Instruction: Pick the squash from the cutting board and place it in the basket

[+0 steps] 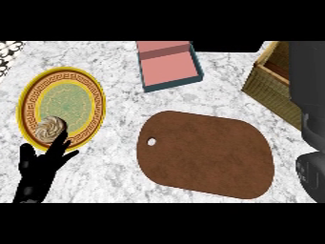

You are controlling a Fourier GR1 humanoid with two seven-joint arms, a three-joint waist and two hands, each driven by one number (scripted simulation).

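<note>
- Left hand (pixel 38 167), fingers spread, near left on the table (pixel 116 167).
- Right arm (pixel 319 119) covers the basket (pixel 267 86); its hand's state cannot be told.
- Board (pixel 207 152) lies bare.

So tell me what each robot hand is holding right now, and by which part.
The left robot hand holds nothing; its fingers are straight, near the plate. The right forearm hides its hand over the basket, so any hold cannot be told. No squash shows on the cutting board.

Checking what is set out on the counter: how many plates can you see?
1. The plate lies at the counter's left, with a small swirled pastry on its near rim, by the left hand. The right arm covers the far right, so another might be hidden there.
</note>
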